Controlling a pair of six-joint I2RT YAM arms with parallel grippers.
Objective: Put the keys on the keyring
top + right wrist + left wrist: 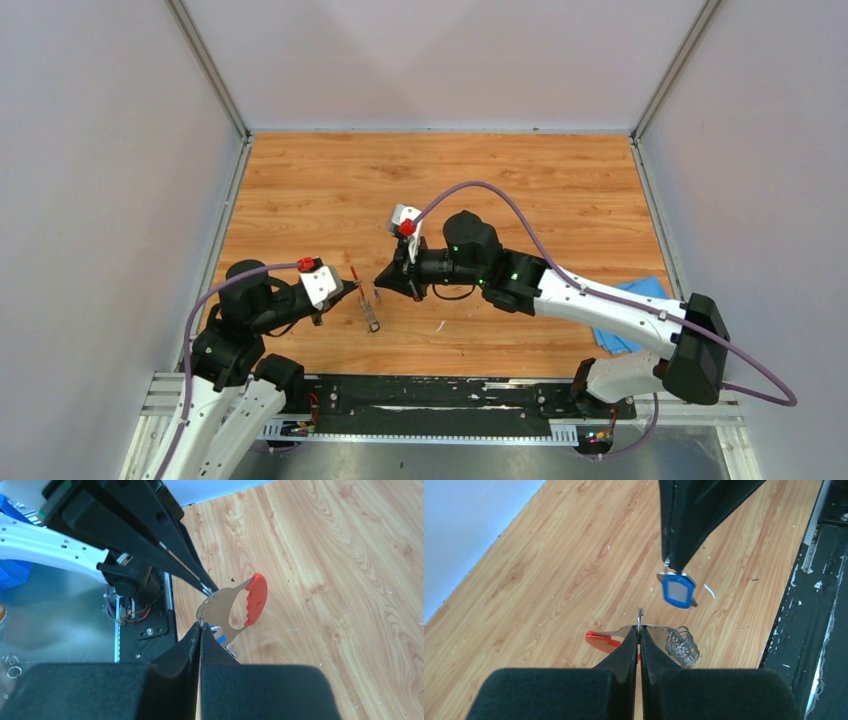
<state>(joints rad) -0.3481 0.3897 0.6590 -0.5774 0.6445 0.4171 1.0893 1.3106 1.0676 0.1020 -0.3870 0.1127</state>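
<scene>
Above wooden table, left jaws clamp red-tipped keyring, right jaws clamp blue-headed key

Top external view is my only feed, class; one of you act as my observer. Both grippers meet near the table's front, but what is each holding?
Observer: The left gripper is shut on the keyring, on its metal plate.
Operator: And the right one?
Observer: The right gripper is shut on the top edge of the blue key, whose head hangs below the tips.
Operator: From above the keyring is a sliver. What does it look like?
Observer: A flat silver plate with a red tab at one end and a wire coil beside the left gripper.
</scene>
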